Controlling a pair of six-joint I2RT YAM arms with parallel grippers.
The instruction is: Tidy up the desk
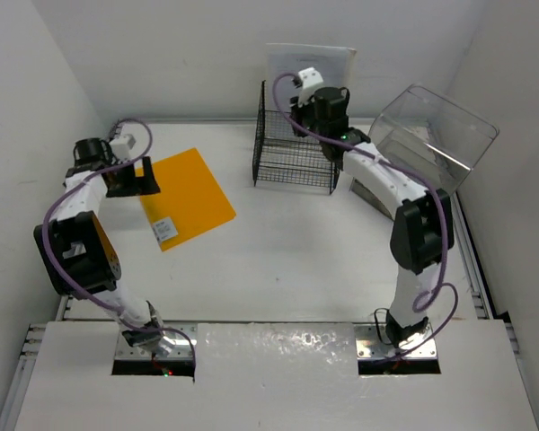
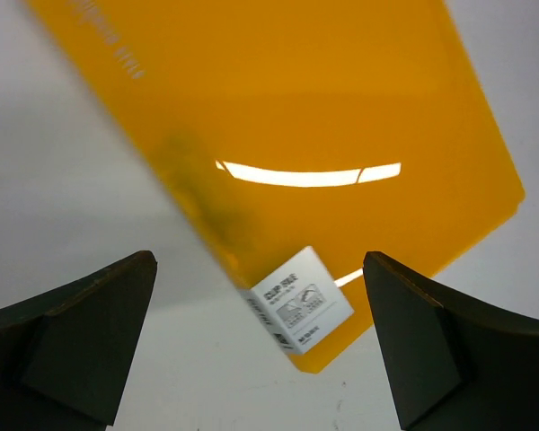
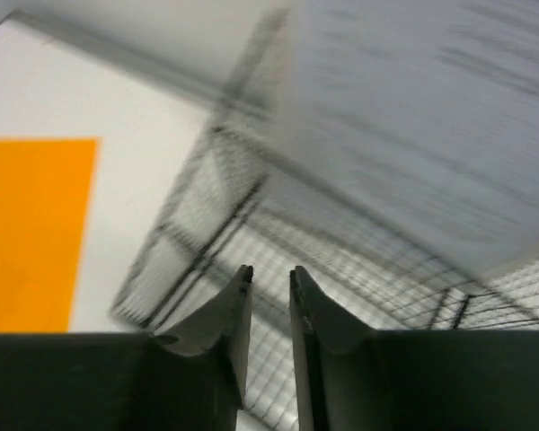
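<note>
The white desk (image 1: 278, 251) carries an orange plastic folder (image 1: 187, 196) with a white label (image 1: 165, 230) at its near corner. My left gripper (image 1: 136, 180) hovers wide open over the folder's left edge. In the left wrist view the folder (image 2: 296, 108) and its label (image 2: 301, 301) lie between the spread fingers of that gripper (image 2: 259, 260), untouched. My right gripper (image 1: 304, 121) hangs over the black wire-mesh rack (image 1: 292, 148). Its jaws (image 3: 270, 271) are a narrow gap apart with nothing between them. A white printed sheet (image 3: 431, 117) stands blurred just beyond them.
The sheet (image 1: 319, 58) stands upright at the rack's back by the wall. A clear plastic drawer box (image 1: 436, 135) sits tilted at the back right, next to the right arm. Silver rails (image 1: 472, 260) edge the desk. The folder (image 3: 31, 233) shows left of the rack (image 3: 207, 215).
</note>
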